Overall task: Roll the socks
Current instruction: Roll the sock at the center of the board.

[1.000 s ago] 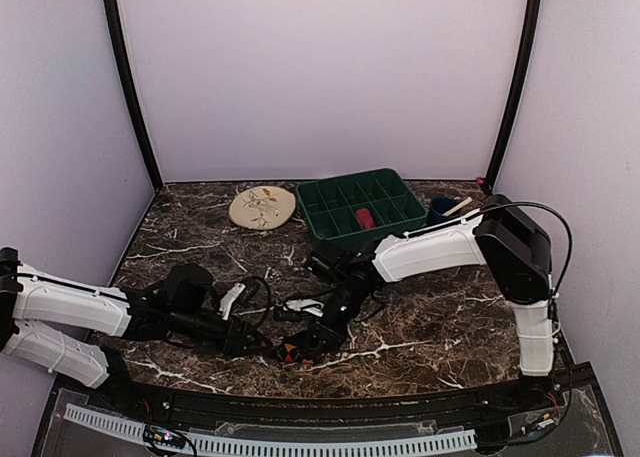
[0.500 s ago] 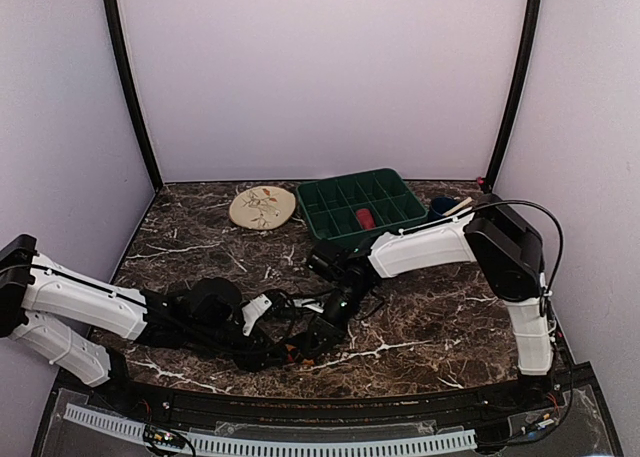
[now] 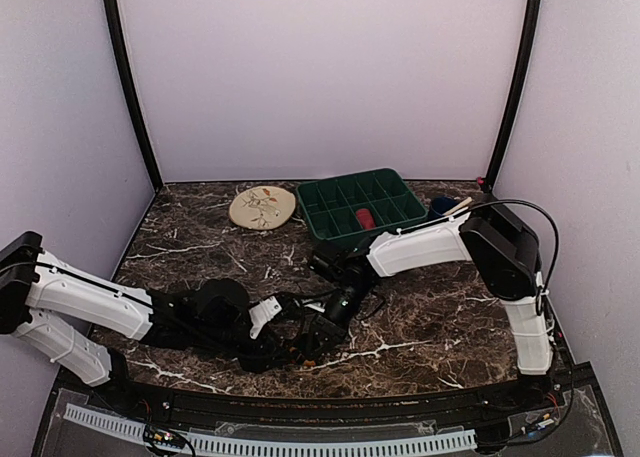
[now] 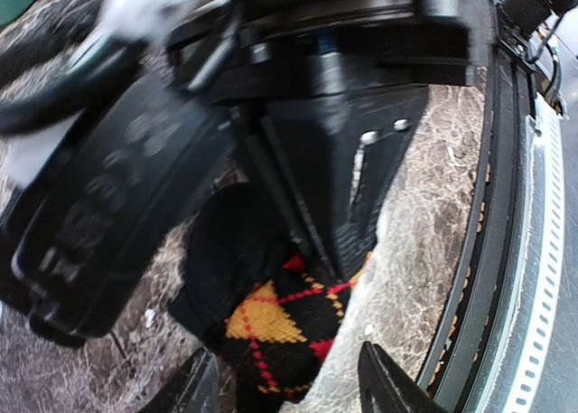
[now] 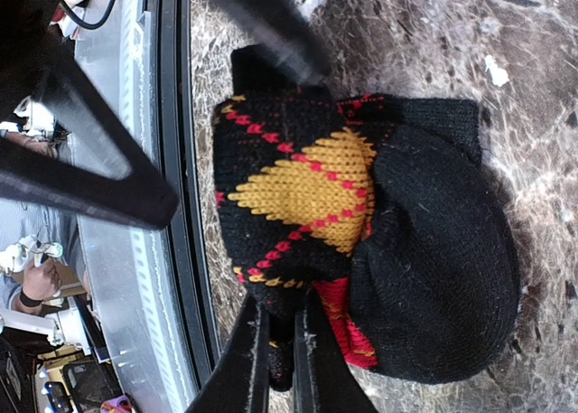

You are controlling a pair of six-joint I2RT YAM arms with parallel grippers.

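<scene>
A black sock (image 5: 361, 241) with yellow and red argyle diamonds lies bunched in a rounded bundle near the table's front edge. My right gripper (image 5: 282, 359) is shut on a fold of its patterned end. My left gripper (image 4: 291, 390) is open, with the same sock (image 4: 275, 327) lying between its fingertips (image 4: 386, 386), just below the right gripper's black body. In the top view both grippers meet at the front centre, the left gripper (image 3: 285, 344) coming from the left and the right gripper (image 3: 313, 335) from behind, and they hide most of the sock.
A green divided tray (image 3: 330, 197) stands at the back centre with a red item (image 3: 365, 218) in one cell. A beige floral plate (image 3: 262, 206) lies left of it, a blue cup (image 3: 441, 209) to its right. The black table rim (image 5: 176, 205) runs right beside the sock.
My left arm has slid right along the front edge until its gripper straddles the sock, and its jaws have opened wider. The right gripper has kept its hold and shifted only slightly.
</scene>
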